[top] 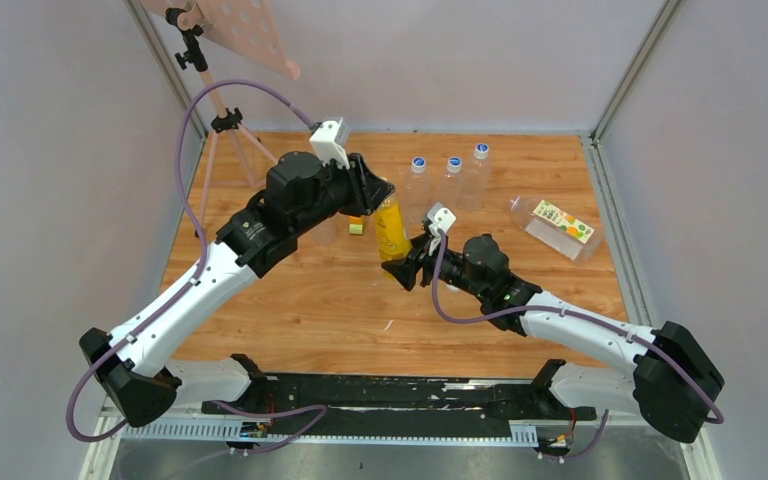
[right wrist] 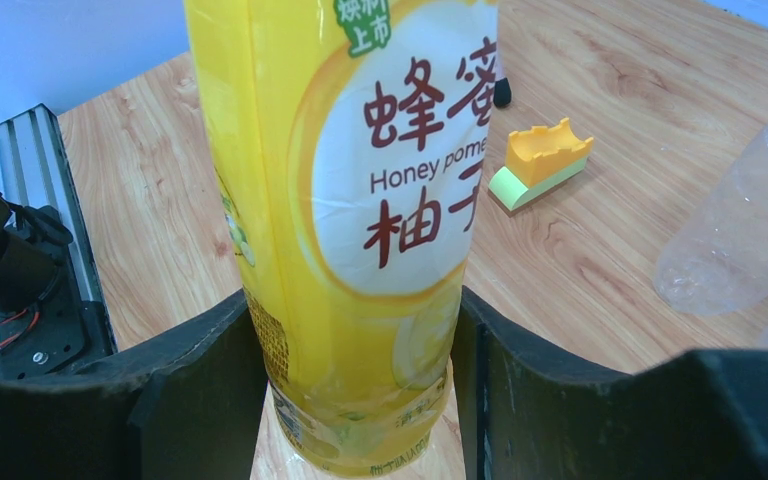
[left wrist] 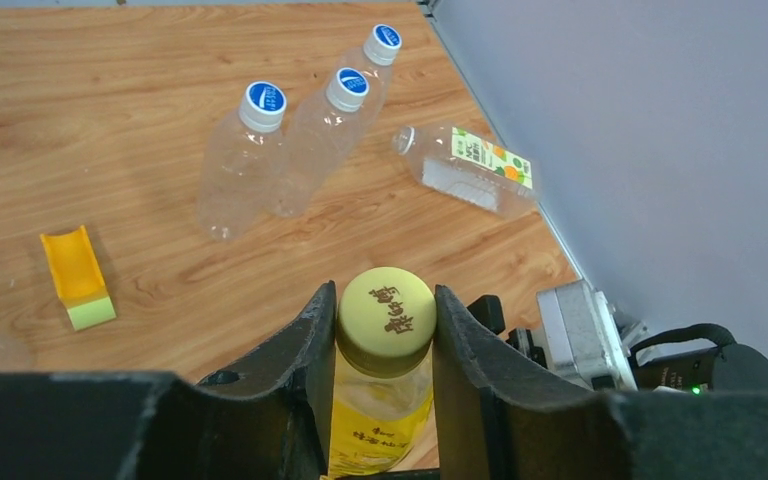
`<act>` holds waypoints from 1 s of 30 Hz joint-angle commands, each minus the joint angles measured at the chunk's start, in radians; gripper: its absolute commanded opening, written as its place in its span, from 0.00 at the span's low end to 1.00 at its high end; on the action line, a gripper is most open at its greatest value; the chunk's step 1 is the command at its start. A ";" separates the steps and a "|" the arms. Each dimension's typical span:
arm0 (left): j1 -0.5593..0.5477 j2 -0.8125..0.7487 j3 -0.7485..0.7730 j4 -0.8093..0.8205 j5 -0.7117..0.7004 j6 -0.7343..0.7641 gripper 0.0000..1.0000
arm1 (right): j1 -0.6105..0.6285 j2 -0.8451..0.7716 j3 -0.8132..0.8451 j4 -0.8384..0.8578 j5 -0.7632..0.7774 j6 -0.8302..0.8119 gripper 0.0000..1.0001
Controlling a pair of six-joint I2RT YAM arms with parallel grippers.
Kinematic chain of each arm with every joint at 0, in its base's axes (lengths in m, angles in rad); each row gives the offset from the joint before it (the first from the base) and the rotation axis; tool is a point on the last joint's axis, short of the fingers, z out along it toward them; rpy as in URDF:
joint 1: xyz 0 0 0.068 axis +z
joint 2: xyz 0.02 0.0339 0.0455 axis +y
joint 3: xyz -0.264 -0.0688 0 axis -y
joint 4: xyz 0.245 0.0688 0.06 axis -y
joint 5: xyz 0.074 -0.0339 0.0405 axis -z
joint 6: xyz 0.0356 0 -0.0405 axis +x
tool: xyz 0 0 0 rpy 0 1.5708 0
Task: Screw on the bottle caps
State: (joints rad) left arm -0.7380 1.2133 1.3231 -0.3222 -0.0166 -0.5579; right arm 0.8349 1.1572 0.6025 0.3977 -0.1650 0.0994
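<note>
- The left gripper (left wrist: 385, 300) has its jaws pinched on the round yellow plastic screw cap (left wrist: 386, 312), with one black finger on each side of the rim. The cap sits on the bottle neck directly beneath them.
- The right gripper (right wrist: 355, 340) clamps the lower body of the slim yellow plastic bottle (right wrist: 360, 150), which stands upright between its jaws and straight below the left jaws.
- With its thin wall and glossy label sleeve, the bottle is probably light, easy to dent and liable to spin in the grip. A low, firm but not crushing hold suits it.
- The cap looks small and stiff, so its rim is the place to grip for turning.
- Beyond the left jaws stand three slim clear plastic bottles (left wrist: 240, 170), each with a blue-and-white cap (left wrist: 263, 98) on top.
- To their right a wider clear labelled bottle (left wrist: 465, 170) lies on its side.
- Left of the jaws lies a small orange-and-green block (left wrist: 78, 280).
</note>
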 commanded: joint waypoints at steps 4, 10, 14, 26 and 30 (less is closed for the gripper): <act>0.001 -0.047 -0.021 -0.039 -0.099 0.066 0.22 | 0.005 -0.010 0.007 0.026 0.004 0.012 0.75; 0.004 -0.137 -0.099 -0.093 -0.327 0.193 0.11 | 0.003 -0.078 0.004 -0.049 0.028 0.018 0.83; 0.041 -0.240 -0.206 -0.080 -0.458 0.243 0.07 | 0.001 -0.177 -0.013 -0.105 0.075 0.012 0.86; 0.388 -0.462 -0.615 0.322 -0.515 0.298 0.07 | -0.003 -0.535 -0.051 -0.232 0.310 -0.077 0.92; 0.471 -0.418 -0.698 0.533 -0.467 0.309 0.07 | -0.003 -0.612 -0.038 -0.278 0.345 -0.090 0.92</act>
State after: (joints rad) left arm -0.3225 0.7670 0.6628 -0.0792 -0.5110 -0.2771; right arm 0.8345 0.5991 0.5549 0.1741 0.1059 0.0467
